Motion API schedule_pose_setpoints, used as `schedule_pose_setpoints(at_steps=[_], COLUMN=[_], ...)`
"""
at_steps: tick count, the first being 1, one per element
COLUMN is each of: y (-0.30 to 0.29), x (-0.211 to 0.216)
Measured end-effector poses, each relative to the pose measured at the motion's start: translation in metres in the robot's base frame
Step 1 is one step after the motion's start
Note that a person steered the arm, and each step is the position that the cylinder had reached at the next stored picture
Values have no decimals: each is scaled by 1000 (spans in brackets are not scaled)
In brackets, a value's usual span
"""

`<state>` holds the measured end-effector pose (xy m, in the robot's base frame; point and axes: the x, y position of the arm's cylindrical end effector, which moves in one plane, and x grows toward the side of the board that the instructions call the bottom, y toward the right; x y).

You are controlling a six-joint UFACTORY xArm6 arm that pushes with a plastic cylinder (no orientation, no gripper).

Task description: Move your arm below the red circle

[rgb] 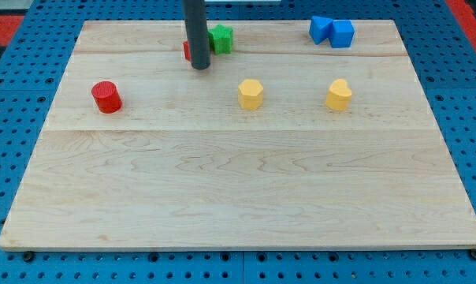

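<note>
So the red circle (106, 96) is sitting out toward the view's left of the wooden board (238, 189), well apart from my tip (200, 68) and a bit lower in the view than it. My tip is just a bare rod end, nothing held, parked up near the view's top. Right behind it there's a small red block (187, 51), mostly hidden by the rod so I can't tell its shape, and a green block (221, 39) just to the right of that.

My read: the approach hasn't really started. The next move probably means sliding down and left across open board, ending under the circle without bumping it.

Further off to the tip's right: a yellow hexagon-ish block (251, 94), a yellow heart-ish block (339, 95), two blue blocks (332, 31) touching. No labels or writing anywhere I can see.
</note>
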<state>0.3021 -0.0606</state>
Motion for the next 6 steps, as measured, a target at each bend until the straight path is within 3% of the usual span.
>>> schedule_pose_setpoints(at_steps=[1,3,4,5,6], y=[1,-42,-86,-151,-174], x=[21,128,151,148,141])
